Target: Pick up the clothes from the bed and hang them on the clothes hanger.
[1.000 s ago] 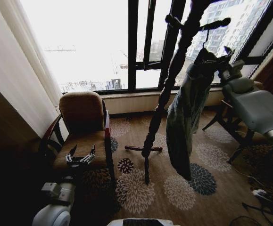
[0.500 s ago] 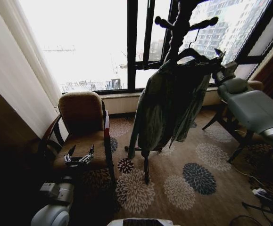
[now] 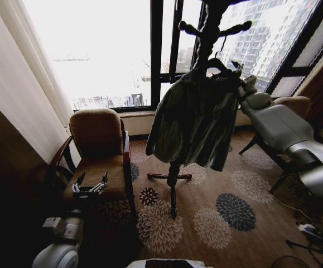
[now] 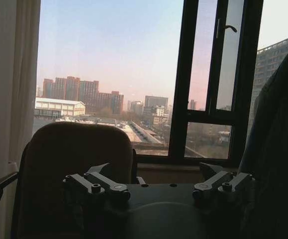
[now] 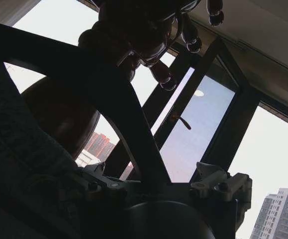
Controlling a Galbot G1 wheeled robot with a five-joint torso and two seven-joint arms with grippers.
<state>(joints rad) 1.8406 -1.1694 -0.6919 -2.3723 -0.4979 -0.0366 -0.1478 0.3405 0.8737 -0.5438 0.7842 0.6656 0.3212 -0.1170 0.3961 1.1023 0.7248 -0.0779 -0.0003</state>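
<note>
Nearest the robot, the left tool [image 3: 88, 187] was held low over the seat of a brown armchair [image 3: 97, 137], its fingers spread apart and holding nothing; the wrist view confirmed the gap between the two fingers [image 4: 101, 184].

Farther out, on the flowered carpet [image 3: 206, 223], a dark turned coat stand [image 3: 175, 167] was seen before the window [image 3: 150, 56]. The right tool [image 3: 236, 78] was raised to the stand's upper pegs, at the shoulder of the jacket [image 3: 194, 120]. From its wrist view the black hanger [image 5: 109, 104] was seen passing between the fingers [image 5: 218, 186], which appeared spread rather than clamped on it, though contact was partly hidden.

The jacket was draped on the hanger, high against the stand, with its hem well above the carpet. It appeared as greyish-blue denim, bunched and uneven, one side hanging lower than the other.

A slip was judged the main risk. Whether the hook was seated on a peg [image 3: 186, 26] could not be told; if it was only resting there, withdrawal of the tool could drag it off and the jacket would drop. The lopsided hang could also let the cloth slide off one hanger arm.
</note>
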